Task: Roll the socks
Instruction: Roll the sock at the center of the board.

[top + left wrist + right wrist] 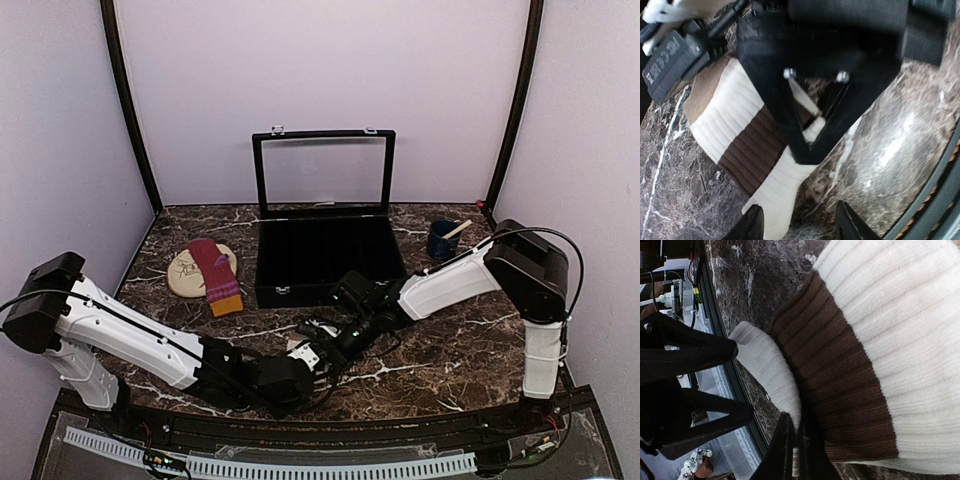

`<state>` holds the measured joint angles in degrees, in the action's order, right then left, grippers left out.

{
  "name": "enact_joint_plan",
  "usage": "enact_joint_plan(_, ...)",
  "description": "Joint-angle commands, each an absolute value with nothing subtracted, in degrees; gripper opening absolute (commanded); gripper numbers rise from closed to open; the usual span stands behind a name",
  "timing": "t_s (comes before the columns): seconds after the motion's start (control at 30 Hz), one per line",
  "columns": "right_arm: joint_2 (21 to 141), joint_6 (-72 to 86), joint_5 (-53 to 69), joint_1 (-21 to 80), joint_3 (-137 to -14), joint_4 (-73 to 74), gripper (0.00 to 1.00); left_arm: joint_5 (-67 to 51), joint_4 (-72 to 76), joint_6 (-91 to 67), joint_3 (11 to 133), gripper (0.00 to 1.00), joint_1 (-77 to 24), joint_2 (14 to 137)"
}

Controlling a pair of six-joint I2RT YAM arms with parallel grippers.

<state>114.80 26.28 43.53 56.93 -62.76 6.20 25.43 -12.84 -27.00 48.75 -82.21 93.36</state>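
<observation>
Sock (216, 272) on mat (183, 272), left of case (325, 258); cup (441, 240) right.

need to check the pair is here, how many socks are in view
2. The maroon sock lies across the tan mat at back left. The cream-and-brown sock lies at the near edge, clearest in the wrist views. The dark case might hide more.

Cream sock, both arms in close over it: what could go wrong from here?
1. The right gripper is shut on only a thin fold of the cream sock. The fabric may slip out once it is pulled or rolled.
2. The left gripper stands open right beside the right one. If it closes in for its own grip, the fingers could collide.
3. The sock lies close to the table's near edge. A drag that way might pull it over.
</observation>
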Motion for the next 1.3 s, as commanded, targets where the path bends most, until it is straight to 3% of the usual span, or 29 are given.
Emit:
enact_joint_plan(0.0, 115.5, 27.2, 45.3, 56.4, -61.8, 5.9, 0.00, 31.2, -17.1, -23.9, 49.9, 0.52, -82.8, 93.3)
enact_joint_plan(0.53, 115.5, 26.6, 47.4, 55.6, -61.3, 6.7, 0.00, 25.4, -11.2, -11.5, 48.8, 0.54, -82.8, 95.3)
enact_joint_plan(0.97, 116.3, 26.4, 49.7, 55.0, -61.3, 6.9, 0.00, 27.6, -12.3, -8.1, 50.2, 0.51, -81.5, 99.5)
enact_joint_plan(1.07, 116.3, 26.2, 50.1, 55.0, -61.1, 7.2, 0.00, 26.7, -11.6, -7.0, 49.5, 0.44, -80.7, 99.2)
enact_joint_plan(1.2, 116.4, 26.1, 50.4, 54.7, -60.9, 7.4, 0.00, 25.1, -11.6, -5.7, 49.3, 0.18, -79.3, 99.4)
enact_joint_plan(1.27, 116.4, 26.2, 50.4, 54.5, -60.9, 7.5, 0.00, 24.4, -11.7, -5.3, 49.1, 0.11, -78.8, 99.5)
